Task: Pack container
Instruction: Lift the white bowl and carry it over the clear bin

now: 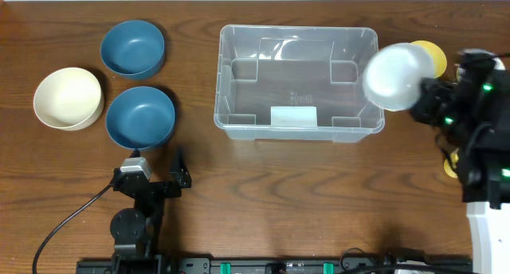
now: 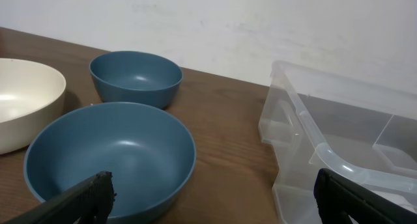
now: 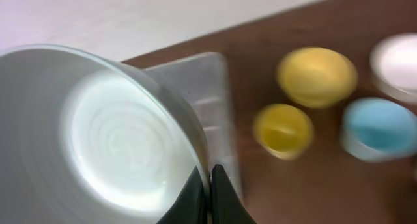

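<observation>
The container, a large clear plastic bin with a whitish label on its base, sits at the table's middle and holds nothing; it also shows in the left wrist view and the right wrist view. My right gripper is shut on the rim of a pale grey-white bowl, held tilted in the air over the bin's right edge; the bowl fills most of the left half of the right wrist view. My left gripper is open and empty, well above the table, just in front of a blue bowl.
On the left lie two blue bowls and a cream bowl. On the right are two yellow bowls, a light blue bowl and a white bowl.
</observation>
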Controlling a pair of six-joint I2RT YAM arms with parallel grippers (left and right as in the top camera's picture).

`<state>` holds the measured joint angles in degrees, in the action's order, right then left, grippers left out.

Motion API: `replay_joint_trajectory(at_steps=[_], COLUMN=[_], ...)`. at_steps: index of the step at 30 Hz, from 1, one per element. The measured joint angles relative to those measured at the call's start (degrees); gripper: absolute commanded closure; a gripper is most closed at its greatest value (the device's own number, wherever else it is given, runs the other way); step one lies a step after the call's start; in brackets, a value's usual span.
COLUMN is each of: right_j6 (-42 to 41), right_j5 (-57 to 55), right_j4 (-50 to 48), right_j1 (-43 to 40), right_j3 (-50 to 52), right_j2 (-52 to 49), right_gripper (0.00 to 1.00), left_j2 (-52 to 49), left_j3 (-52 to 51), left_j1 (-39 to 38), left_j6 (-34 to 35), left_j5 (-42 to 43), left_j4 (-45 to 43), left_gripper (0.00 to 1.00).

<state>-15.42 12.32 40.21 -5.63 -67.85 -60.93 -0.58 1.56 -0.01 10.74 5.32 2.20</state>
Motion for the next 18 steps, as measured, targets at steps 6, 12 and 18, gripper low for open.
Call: replay_joint_trajectory(at_steps=[6, 12, 18], right_j6=[-0.59, -1.95, -2.14], right_j5=[-5.75, -12.00, -14.47], right_j4=[-6.95, -9.81, -9.86], right_j1=[11.45, 16.04, 16.11], right_j3=[-0.07, -0.07, -0.07], right_j2=[-7.26, -16.74, -25.20], right_gripper=[0.99, 0.99, 0.99], left_j2=[0.00, 0.00, 0.00], left_j3=[0.00, 0.00, -0.02], left_j1=[0.00, 0.00, 0.00], left_j6=[0.00, 0.00, 0.00], left_j5=[0.00, 0.00, 0.00], left_j4=[-0.02, -0.02, 0.00], left_gripper=[0.02, 0.02, 0.02])
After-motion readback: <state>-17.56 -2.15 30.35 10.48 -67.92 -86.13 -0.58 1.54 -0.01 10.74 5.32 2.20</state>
